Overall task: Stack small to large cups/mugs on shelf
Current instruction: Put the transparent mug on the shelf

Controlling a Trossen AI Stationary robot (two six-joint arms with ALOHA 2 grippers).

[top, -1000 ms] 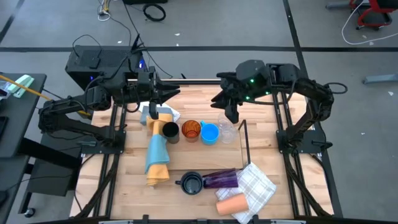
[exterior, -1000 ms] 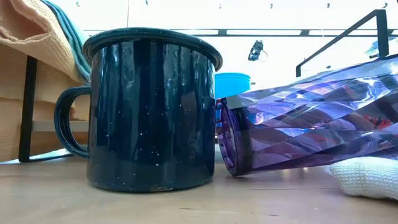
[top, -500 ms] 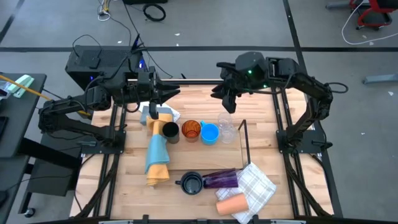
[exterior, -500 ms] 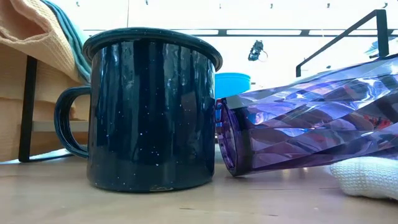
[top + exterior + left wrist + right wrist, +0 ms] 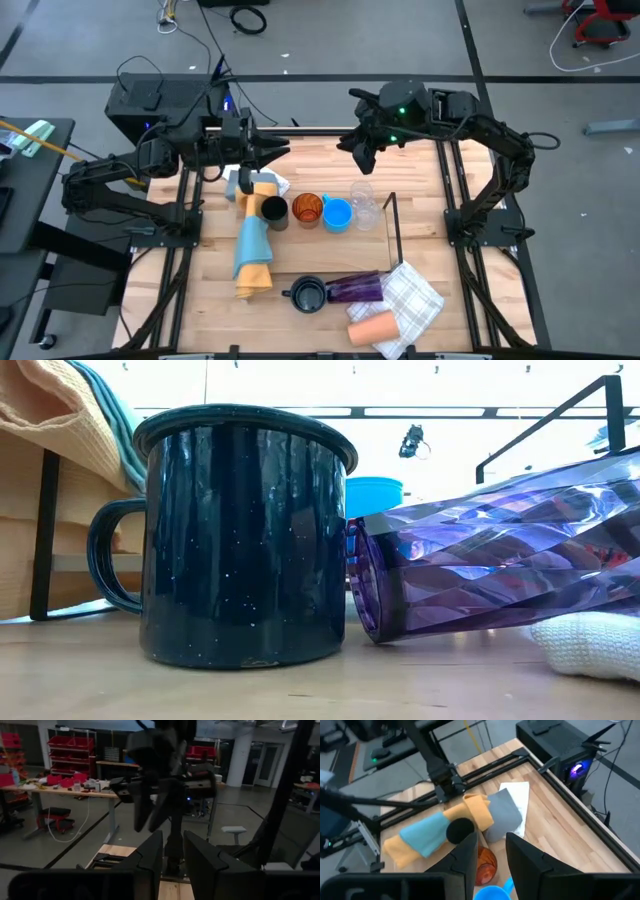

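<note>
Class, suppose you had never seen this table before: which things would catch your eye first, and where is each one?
First comes the row of cups mid-table: a black cup, an amber cup, a bright blue cup and a clear glass. Nearer the front edge, the dark handled mug stands upright beside the purple tumbler, which lies on its side. A yellow-and-blue cloth lies left of the row.

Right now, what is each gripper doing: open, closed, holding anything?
Left gripper: open a little, holding nothing, raised at the table's far edge.
Right gripper: open a little, holding nothing, raised above the cups.
</note>
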